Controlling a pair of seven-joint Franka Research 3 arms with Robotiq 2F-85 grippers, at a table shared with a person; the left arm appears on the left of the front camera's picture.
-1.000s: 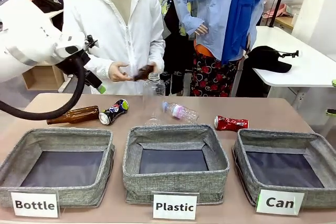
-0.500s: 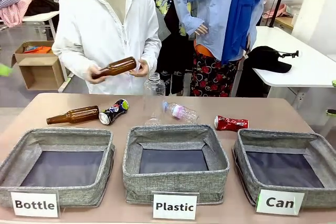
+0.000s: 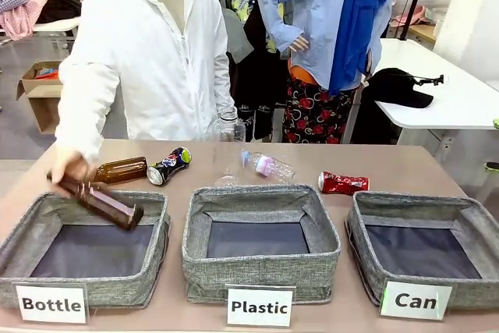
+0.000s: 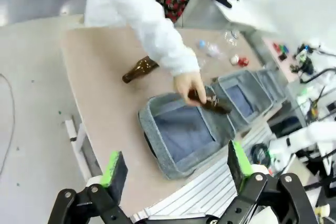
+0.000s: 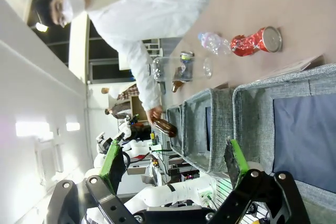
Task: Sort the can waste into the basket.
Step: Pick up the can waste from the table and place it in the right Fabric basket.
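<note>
A crushed shiny red can (image 3: 343,184) is seen lying on its side on the table (image 3: 390,163), just behind the far left corner of the square grey woven basket (image 3: 360,249) labelled "Can", whose dark bottom is plainly seen. A dark blue-black printed can (image 3: 169,166) is laid on its side well apart to the left, its yellow-green end turned away.
</note>
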